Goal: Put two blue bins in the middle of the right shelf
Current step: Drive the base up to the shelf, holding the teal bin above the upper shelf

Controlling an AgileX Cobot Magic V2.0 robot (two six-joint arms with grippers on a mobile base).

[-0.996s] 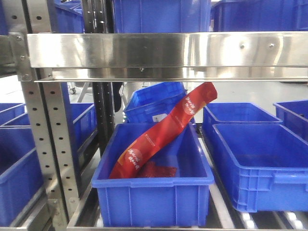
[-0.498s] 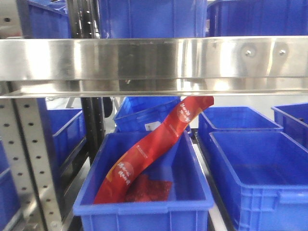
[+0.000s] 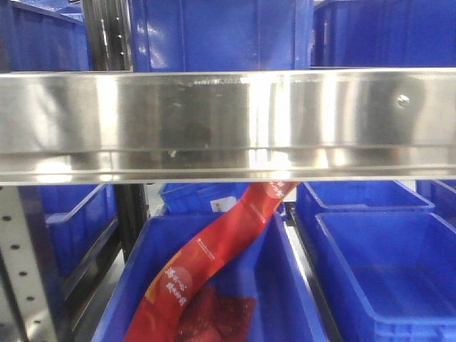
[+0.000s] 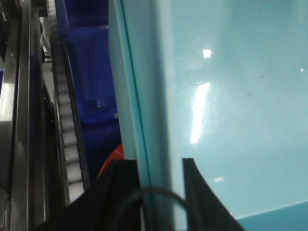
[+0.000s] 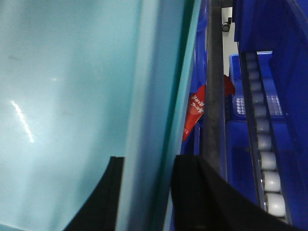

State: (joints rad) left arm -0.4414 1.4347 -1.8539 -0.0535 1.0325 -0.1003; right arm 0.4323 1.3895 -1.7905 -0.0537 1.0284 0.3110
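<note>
Steel shelf rail (image 3: pixel 228 125) spans front view. Below: blue bin (image 3: pixel 285 278) holding red bag (image 3: pixel 214 256). Left gripper (image 4: pixel 161 185), right gripper (image 5: pixel 147 185) each clamp pale bin wall (image 4: pixel 159 96).

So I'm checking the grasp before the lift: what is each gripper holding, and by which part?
Each gripper, left and right, straddles a wall edge of a pale teal plastic bin; whether the fingers are clamped cannot be told.
</note>
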